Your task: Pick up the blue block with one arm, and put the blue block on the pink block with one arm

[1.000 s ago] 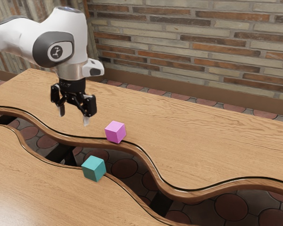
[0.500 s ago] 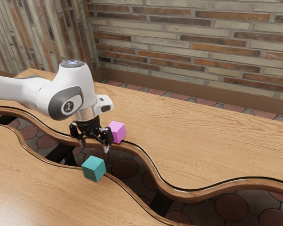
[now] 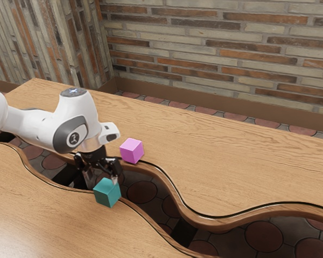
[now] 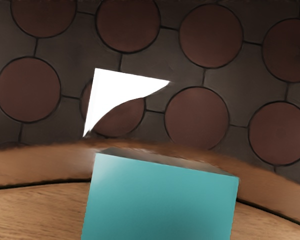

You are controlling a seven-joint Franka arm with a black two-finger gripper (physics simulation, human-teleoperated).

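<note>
At the wavy far edge of the near tabletop [image 3: 37, 215]: blue block [image 3: 107, 192], not yet lifted. Just above it, gripper [image 3: 103, 178] with fingers [image 3: 117, 171] spread wide, holding nothing. Left to do: closing, lifting, carrying, placing. Beyond, a gap down to tiled floor [image 3: 142, 191] to cross. At the near edge of the far tabletop [image 3: 220, 145], pink block [image 3: 132, 150], bare on top. No obstacle seen between the blocks. Behind, brick wall [image 3: 215, 48].

Two wavy-edged wooden tops here. The far bench [image 3: 231, 145] has the pink block [image 3: 132, 150] sitting right at its near edge. The near bench [image 3: 37, 215] has the blue block [image 3: 107, 192], teal-ish really, at its far edge.
</note>
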